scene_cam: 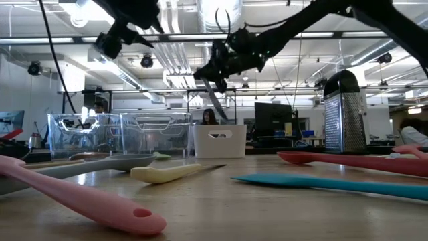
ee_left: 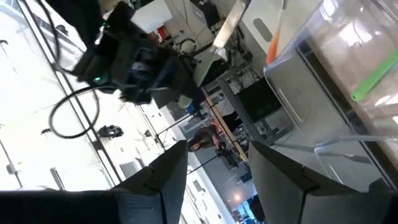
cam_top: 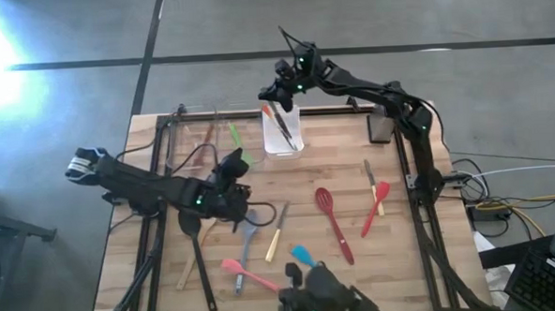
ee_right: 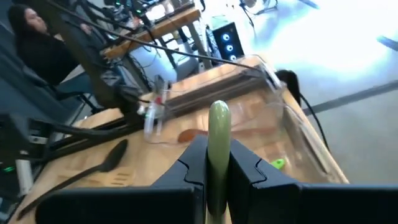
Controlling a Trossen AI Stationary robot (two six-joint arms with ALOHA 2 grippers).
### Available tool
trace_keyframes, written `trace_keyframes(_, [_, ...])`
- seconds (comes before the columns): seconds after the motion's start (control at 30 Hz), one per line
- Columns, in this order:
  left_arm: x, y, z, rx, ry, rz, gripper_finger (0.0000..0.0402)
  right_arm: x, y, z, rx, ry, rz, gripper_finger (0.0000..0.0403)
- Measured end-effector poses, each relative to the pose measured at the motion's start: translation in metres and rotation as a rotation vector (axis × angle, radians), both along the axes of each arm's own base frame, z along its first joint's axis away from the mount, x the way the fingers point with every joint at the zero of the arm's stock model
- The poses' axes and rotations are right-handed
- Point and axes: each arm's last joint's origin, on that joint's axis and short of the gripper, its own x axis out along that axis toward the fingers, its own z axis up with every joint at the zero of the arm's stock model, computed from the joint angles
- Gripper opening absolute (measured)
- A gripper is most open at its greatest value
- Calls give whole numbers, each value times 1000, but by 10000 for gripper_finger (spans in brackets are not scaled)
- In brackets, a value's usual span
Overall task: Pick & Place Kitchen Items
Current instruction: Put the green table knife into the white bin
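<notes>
1 slip is the main risk. High view: the right gripper (cam_top: 280, 97) hangs over the white bin (cam_top: 283, 141) at the table's (cam_top: 404, 262) far edge, where other handles already stand; a drop from here could strike them or the rim and bounce out onto the table. The left gripper (cam_top: 234, 176) hovers left of the table's centre above loose pieces such as a black spoon, and a low move could knock them.

Low view: the held utensil (scene_cam: 215, 100) dangles tilted, clear above the white bin (scene_cam: 217, 142), so the tilt may steer it off line.

Left wrist view: the left gripper (ee_left: 214, 155) has its fingers apart with nothing between, facing the clear bin (ee_left: 348, 106).

Right wrist view: the right gripper (ee_right: 217, 168) is clamped on the utensil (ee_right: 218, 134), a slim, smooth, pale green rounded handle. I judge it slick, and it could pivot in so narrow a pinch
</notes>
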Motion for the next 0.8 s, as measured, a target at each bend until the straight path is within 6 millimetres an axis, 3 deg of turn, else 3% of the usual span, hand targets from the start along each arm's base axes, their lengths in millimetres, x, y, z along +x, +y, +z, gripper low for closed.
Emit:
trace_keyframes(0.27, [-16, 4, -12, 19, 8, 12, 172, 10, -22, -27, -4, 182, -90, 17])
trace_keyframes(0.6, [-17, 5, -14, 4, -29, 18, 172, 19, -30, -57, 52, 237, -142, 17])
trace_keyframes(0.8, [-17, 5, -14, 4, -29, 19, 172, 16, -33, -64, 101, 259, -211, 17])
